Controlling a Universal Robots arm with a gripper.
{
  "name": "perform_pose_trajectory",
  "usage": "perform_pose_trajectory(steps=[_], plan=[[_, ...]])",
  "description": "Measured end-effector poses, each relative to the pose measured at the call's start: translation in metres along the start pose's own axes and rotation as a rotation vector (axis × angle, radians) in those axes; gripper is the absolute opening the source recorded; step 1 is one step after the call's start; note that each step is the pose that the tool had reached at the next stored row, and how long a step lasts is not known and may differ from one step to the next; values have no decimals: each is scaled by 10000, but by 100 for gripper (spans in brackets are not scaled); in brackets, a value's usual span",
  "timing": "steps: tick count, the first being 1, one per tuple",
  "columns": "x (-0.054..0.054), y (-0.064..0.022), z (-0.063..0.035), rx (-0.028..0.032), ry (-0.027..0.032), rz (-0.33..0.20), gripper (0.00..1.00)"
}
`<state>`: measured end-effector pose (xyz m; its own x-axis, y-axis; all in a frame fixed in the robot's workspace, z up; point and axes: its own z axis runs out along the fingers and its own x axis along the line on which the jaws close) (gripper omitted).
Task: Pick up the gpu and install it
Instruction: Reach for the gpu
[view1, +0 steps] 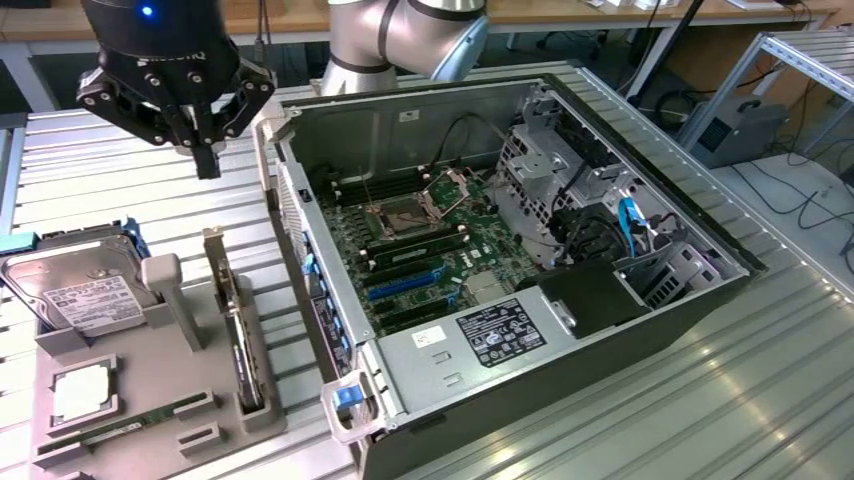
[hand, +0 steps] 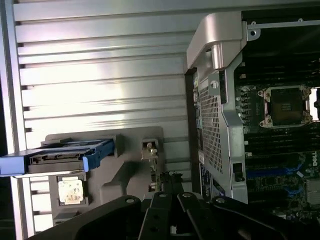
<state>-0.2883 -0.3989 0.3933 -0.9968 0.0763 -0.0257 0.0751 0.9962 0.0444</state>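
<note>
The gpu (view1: 240, 345) is stood upright beside the computer case (view1: 534, 350). The gripper (view1: 207, 168) is held near the case, pressed together and empty.

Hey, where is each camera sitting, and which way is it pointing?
Exterior view: sits high and off the arm, looking down at the open computer case and the grey tray holding the gpu; the arm and gripper hang at the exterior view's upper left.
Wrist view: sits on the wrist, looking down past the gripper's dark linkages.
Shared: case, tray and hard drive.
</note>
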Motion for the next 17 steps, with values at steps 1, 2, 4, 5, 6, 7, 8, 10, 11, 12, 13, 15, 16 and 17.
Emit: perform_pose_trajectory(steps=[1,2,4,5,6,7,8,10,11,12,13,15,16,17], plan=[[35,-3,-1,-1,-1,0,11],[79,-6,-2,-1,-1,0,11],[124,-10,-4,0,0,-3,11],[125,-10,-3,0,0,-2,11],[127,-10,-4,0,0,-1,11],[130,-15,-4,0,0,0,11],[131,-23,-5,0,1,0,11],[131,-72,-6,-1,0,-1,11],[131,-108,-8,-2,0,-1,11],[133,-136,-9,-1,0,-1,11],[134,-154,-11,-1,0,-1,11],[131,-243,-14,-2,-2,0,11],[127,-299,-16,-2,-1,-1,11],[124,-327,-18,-1,0,-2,11]])
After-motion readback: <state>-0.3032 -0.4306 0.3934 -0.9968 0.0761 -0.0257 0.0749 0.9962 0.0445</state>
